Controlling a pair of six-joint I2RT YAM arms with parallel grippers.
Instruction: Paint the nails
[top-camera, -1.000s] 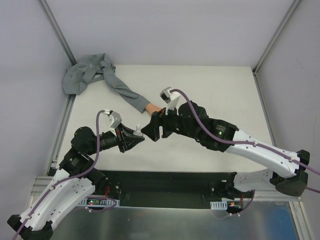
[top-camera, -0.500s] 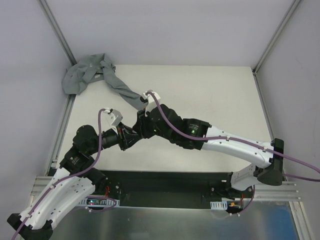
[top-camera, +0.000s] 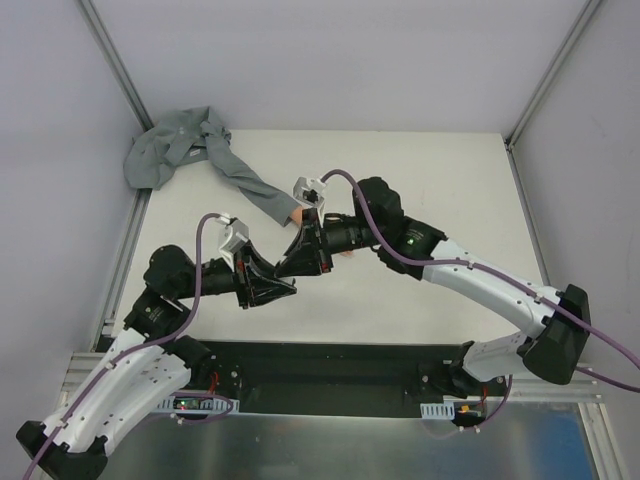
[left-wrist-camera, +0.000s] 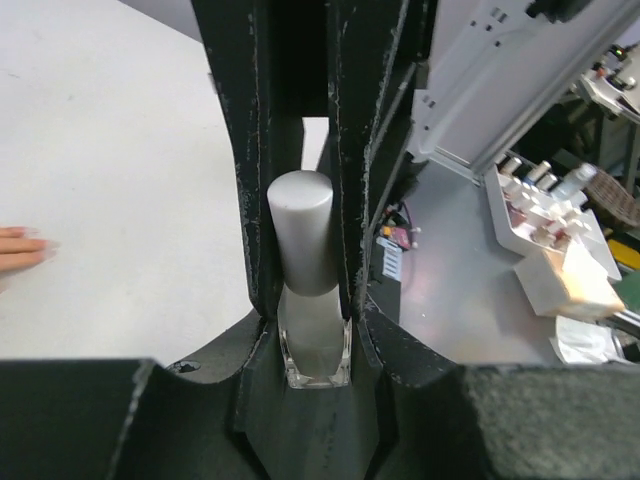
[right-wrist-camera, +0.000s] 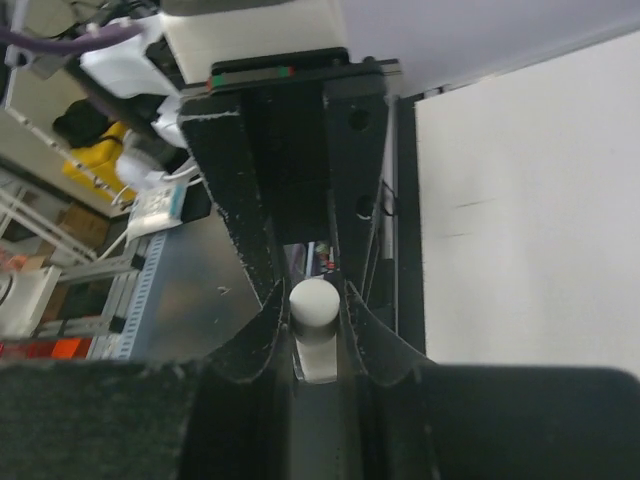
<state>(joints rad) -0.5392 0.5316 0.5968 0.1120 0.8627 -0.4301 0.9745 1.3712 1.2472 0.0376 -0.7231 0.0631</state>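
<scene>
Our left end effector (left-wrist-camera: 316, 335) is clamped on the bottle (left-wrist-camera: 316, 368). The right end effector (right-wrist-camera: 316, 322) is closed on its cap (right-wrist-camera: 314, 302), in line with the bottle's long axis. The nails (left-wrist-camera: 44, 243) are to the right of the bottle, on the surface (left-wrist-camera: 110, 150). They are tiny pale tips on peach fingers pointing bottleward, and we judge the right arm nearer.

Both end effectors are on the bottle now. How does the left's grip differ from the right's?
The left end effector clamps the bottle by its clear glass body; the right end effector closes on the cap. The left reaches in from the left and the right from the right, so they meet tip to tip. The left's camera sees the bottle side-on; the right's sees the cap end-on. Shared: both are shut on the same bottle, near the hand.
</scene>
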